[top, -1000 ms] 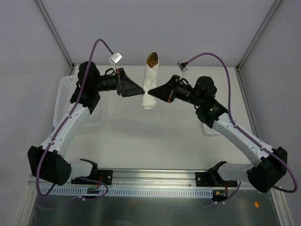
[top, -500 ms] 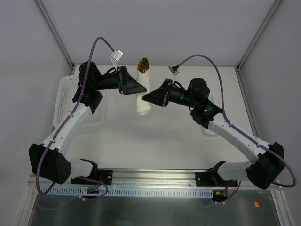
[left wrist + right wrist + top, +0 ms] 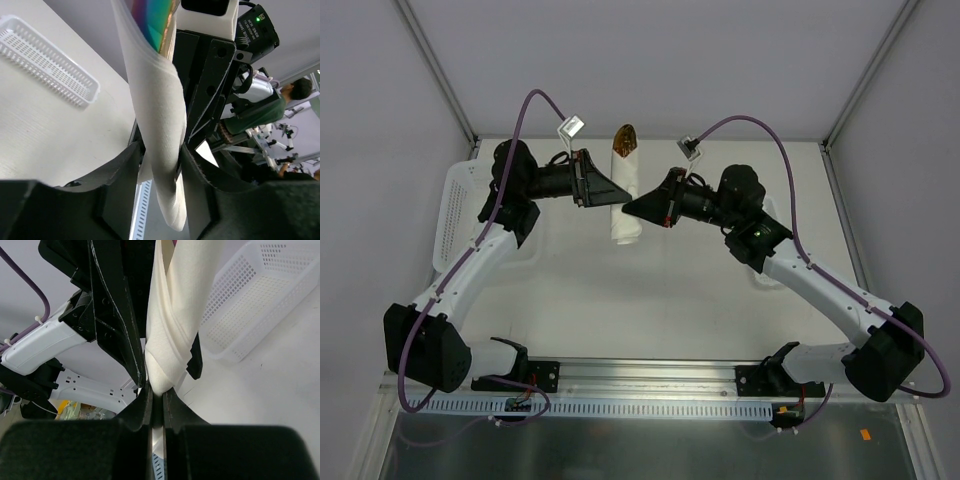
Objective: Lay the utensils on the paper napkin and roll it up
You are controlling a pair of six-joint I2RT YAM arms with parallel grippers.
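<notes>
At the table's near edge, two arms rise from their bases and reach inward over the white table (image 3: 650,300) toward one rolled bundle. Two white perforated baskets flank them, the left basket (image 3: 450,210) by the left arm and the right basket (image 3: 50,65) beyond the right arm.

Farther in, the left gripper (image 3: 620,192) is clamped around the middle of the paper napkin (image 3: 625,228), which is wound into a single tight tube. The wrist views suggest the tube is held clear of the table.

The right gripper (image 3: 628,207) meets the tube from the opposite side. Its fingers (image 3: 142,407) are drawn almost together at the roll's lower end, and it cannot be told whether a fold of paper is caught between them.

At the tube's far end, the gold bowl of one spoon (image 3: 624,135) pokes out. No fork is visible; it may be wrapped inside, but that cannot be confirmed.

The rolling looks essentially finished, which leaves only setting the bundle down. That calls for lowering it flat with the loose outer flap underneath. The grippers should release one at a time, so the thin paper neither springs open nor lets the spoon slide out of the open end.
</notes>
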